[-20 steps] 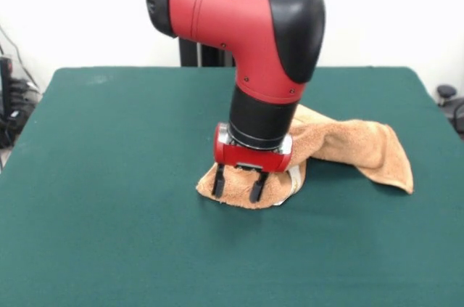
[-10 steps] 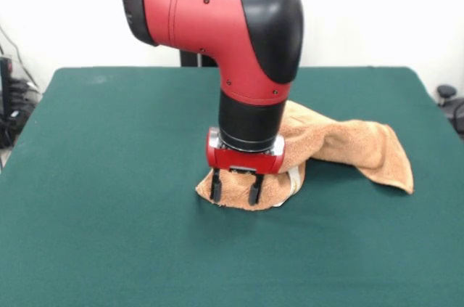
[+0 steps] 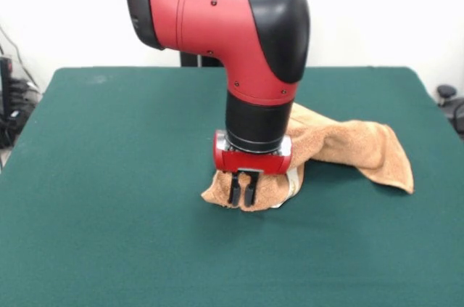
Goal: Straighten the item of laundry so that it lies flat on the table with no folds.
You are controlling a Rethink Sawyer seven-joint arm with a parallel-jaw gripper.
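Small orange-tan terry towel (image 3: 341,144) lies bunched on the large dark green felt-topped table (image 3: 109,198), right of the table's middle and well in from every edge; it runs as a rumpled ridge from a folded lump near the middle out to a drooping corner nearer the right edge. A pale band or tag shows at the near side of the lump, too small to tell which. Red and black arm comes straight down onto that lump. Black two-fingered gripper (image 3: 241,191) has its fingers drawn close together, tips pressed into the cloth at the lump's near-left edge; it looks clenched on a pinch of towel, though how much cloth sits between the tips cannot be seen. Judged step: the grasp, made at a folded-under edge, with no unfolding done yet; task barely begun, towel still heavily creased. Next move would likely call for a lift just clear of the felt, then a drag away from the bunched mass, towards the left edge, so the fold opens without the pinch slipping
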